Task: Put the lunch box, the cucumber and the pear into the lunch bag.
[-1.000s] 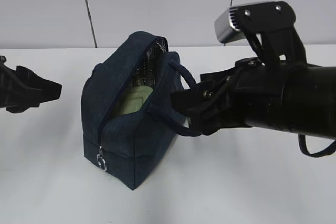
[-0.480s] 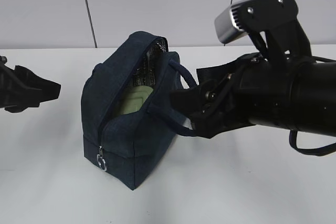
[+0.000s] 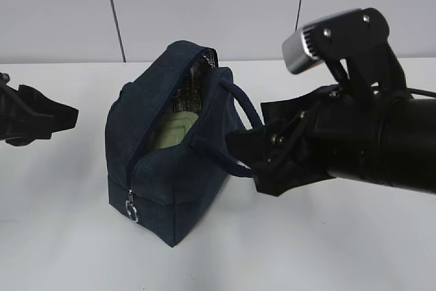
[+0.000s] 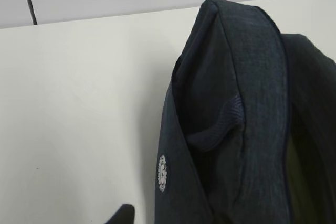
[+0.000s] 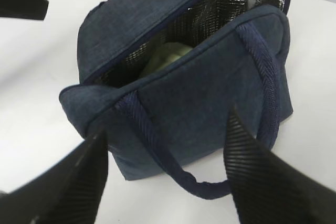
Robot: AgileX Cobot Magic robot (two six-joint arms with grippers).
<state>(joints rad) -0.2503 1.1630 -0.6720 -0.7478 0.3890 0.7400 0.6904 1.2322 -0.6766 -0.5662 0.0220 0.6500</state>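
Progress looks well advanced, judging by how things lie. Nearest the exterior camera on the right, the right gripper has its jaws spread wide and empty, just beside the lunch bag's padded loop handle; in its own wrist view the two ribbed fingers frame that handle without closing on it.

The lunch bag stands upright near the middle of the white table, zipper undone, silver ring pull hanging at its near end. Through the gaping top a pale sage-green shape shows against the foil lining: most likely the lunch box, already inside. The cucumber and the pear appear nowhere on the table, so they are probably in the bag too, beneath or behind the lid, though the pictures cannot confirm it. If so, only closing on the handle and pulling back remain.

At the left edge, well apart from the bag, the left gripper hovers; whether its jaws are open or closed cannot be told, and nothing shows between them. Its wrist view shows only the bag's far end and bare tabletop.

Beyond, the table is plain, matte and white. Behind it rises a pale grey panelled wall with two thin dark seams.
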